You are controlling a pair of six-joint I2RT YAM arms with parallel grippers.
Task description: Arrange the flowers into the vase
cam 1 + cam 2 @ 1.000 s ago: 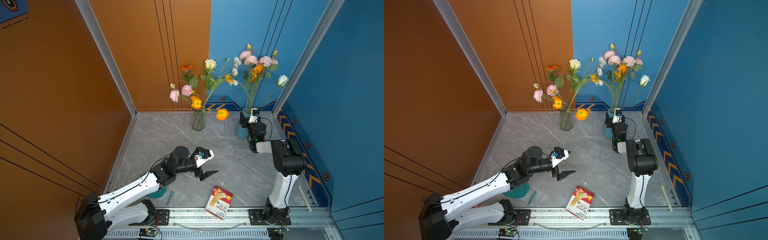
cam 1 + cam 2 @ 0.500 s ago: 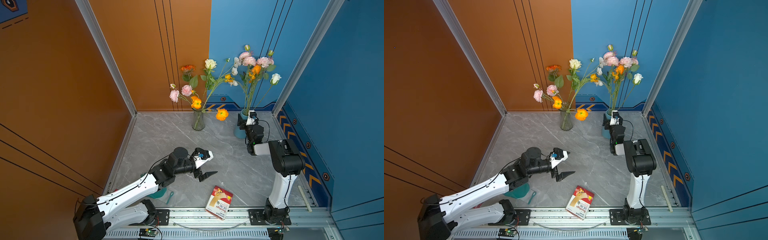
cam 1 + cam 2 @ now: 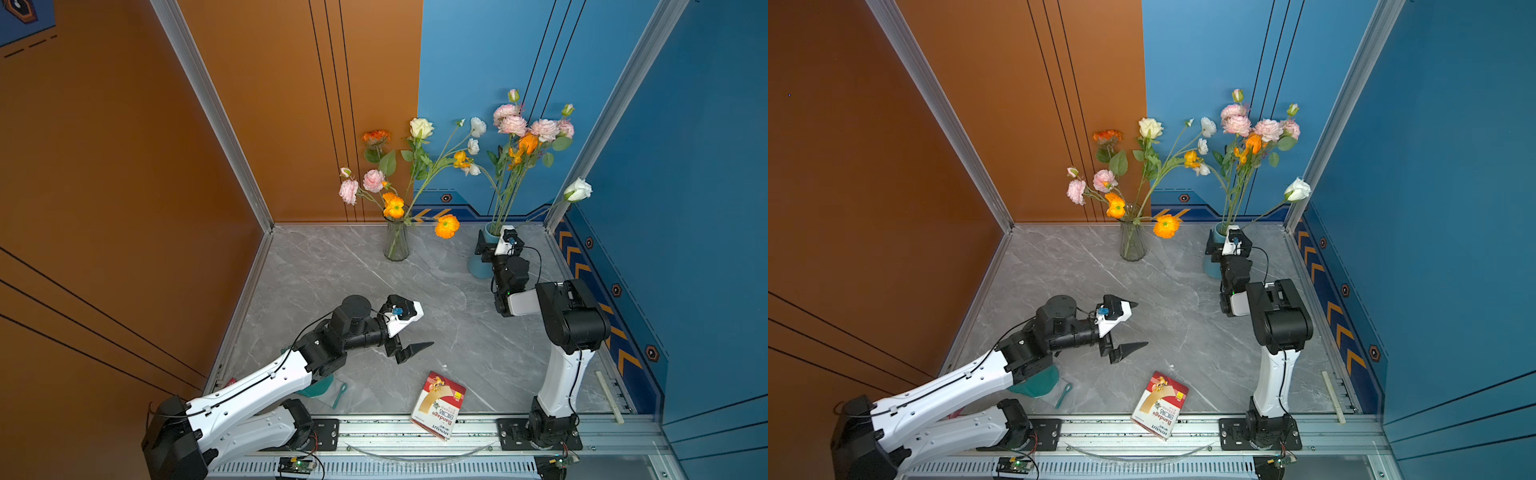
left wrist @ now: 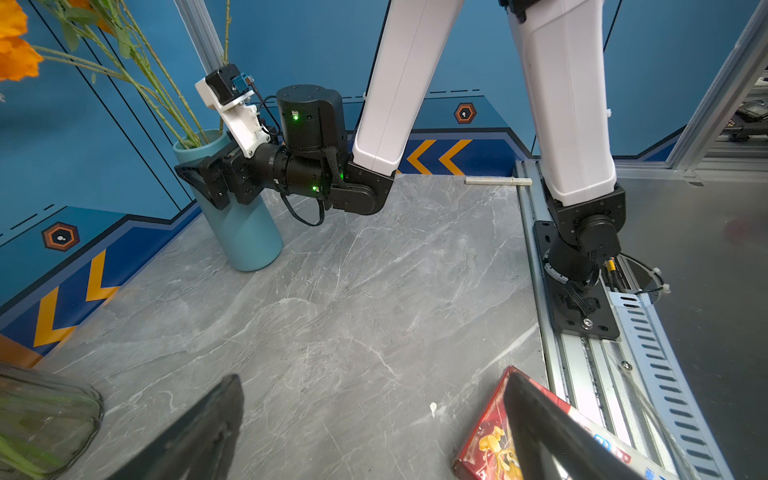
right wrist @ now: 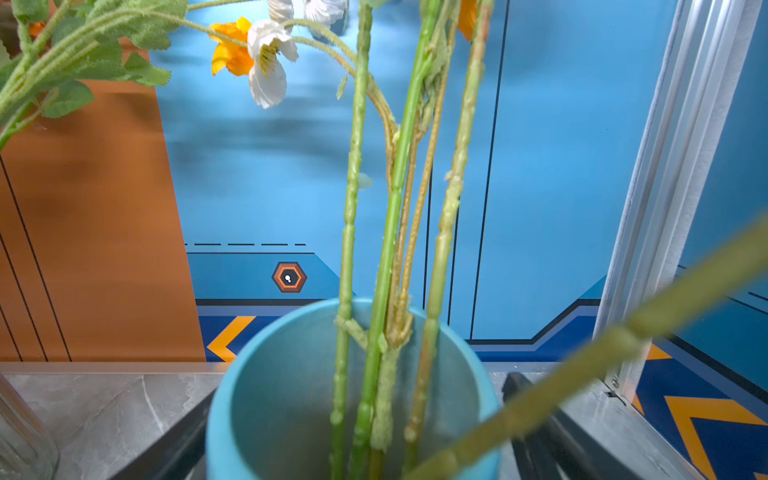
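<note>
Several flowers (image 3: 519, 137) with pink and orange blooms stand in a blue vase (image 3: 478, 266) at the back right. One white flower (image 3: 578, 190) leans far right over the rim; its stem (image 5: 623, 332) crosses the right wrist view. My right gripper (image 3: 490, 245) is open at the vase's top, a finger on either side of the rim (image 5: 291, 395). More flowers (image 3: 392, 205) fill a glass vase (image 3: 395, 241) at the back centre. My left gripper (image 3: 426, 327) hangs open and empty over the mid floor (image 4: 374, 378).
A red bandage box (image 3: 438, 405) lies near the front rail, close under the left gripper's finger (image 4: 540, 415). A teal object (image 3: 320, 386) sits beneath the left arm. A white stick (image 3: 609, 397) lies by the right wall. Walls close in behind both vases.
The right gripper's jaws have widened, and the white flower has dropped down and to the right. The bunch in the blue vase swayed. The left arm has barely moved.
</note>
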